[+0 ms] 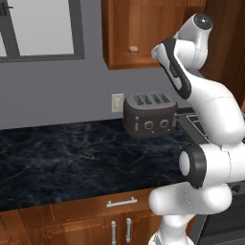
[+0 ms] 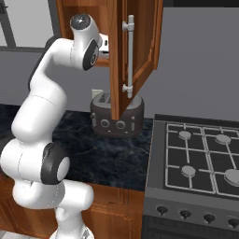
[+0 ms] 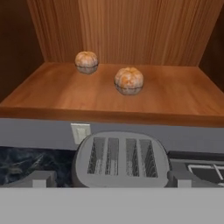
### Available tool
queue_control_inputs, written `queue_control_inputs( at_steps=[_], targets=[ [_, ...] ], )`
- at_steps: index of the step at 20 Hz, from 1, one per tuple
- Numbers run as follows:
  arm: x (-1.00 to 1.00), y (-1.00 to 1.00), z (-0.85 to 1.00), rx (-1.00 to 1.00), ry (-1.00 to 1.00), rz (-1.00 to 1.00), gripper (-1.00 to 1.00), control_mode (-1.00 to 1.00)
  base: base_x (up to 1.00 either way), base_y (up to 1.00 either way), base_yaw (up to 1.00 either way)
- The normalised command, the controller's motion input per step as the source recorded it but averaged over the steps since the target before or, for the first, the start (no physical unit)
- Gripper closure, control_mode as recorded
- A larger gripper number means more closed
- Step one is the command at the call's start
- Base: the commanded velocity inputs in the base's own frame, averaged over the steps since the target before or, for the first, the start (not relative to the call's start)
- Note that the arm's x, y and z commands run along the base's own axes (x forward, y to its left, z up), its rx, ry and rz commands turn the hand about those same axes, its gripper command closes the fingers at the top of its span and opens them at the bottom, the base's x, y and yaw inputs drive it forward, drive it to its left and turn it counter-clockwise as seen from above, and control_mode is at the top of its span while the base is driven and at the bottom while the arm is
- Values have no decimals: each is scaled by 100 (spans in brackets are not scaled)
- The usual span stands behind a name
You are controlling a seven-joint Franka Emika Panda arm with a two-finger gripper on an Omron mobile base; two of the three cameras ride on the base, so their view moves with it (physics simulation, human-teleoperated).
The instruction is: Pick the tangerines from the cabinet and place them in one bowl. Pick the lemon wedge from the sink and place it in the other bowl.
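Hand view: two tangerines on the cabinet [image 3: 109, 94] shelf, well apart from each other, one [image 3: 86, 61] farther back and to the left, the other [image 3: 128, 80] nearer and to the right, both sitting free on the wood with nothing touching them. Below the shelf edge, a grey toaster [image 3: 120, 159] seen from above with four slots, a pale wall outlet [image 3: 80, 132] beside it on the grey wall, dark marbled counter [image 3: 26, 162] at lower left, a corner of the stove [image 3: 205, 170] at lower right. Gripper [image 3: 107, 181] spread wide and empty, its two grey fingertips [image 3: 37, 179] low in the picture on either side of the toaster, short of the shelf. Left base view: white arm raised high at right, hand hidden behind its own links up by the cabinet [image 1: 143, 33]; one tangerine [image 1: 133, 50] small on the open shelf nook; toaster [image 1: 150, 115] on the counter [image 1: 72, 153] against the wall, outlet [image 1: 117, 102] just left of it; window [image 1: 40, 28] at upper left; lower drawers with silver handles [image 1: 121, 203] under the counter. Right base view: arm bent up from lower left toward the cabinet, whose door [image 2: 133, 56] stands swung open with a silver bar handle; toaster [image 2: 116, 119] partly behind that door; gas stove [image 2: 200, 163] with burners and knobs at right.
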Motion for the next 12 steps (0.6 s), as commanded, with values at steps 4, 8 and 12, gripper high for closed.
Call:
queue_control_inputs(
  at_steps=[4,8,12],
  targets=[
    [11,0,-24,0,0,0,-100,-100,0,0,0],
    [13,-2,-7,0,-1,0,-100,-100,0,0,0],
    [11,-7,0,0,-3,0,-100,-100,0,0,0]
  ],
)
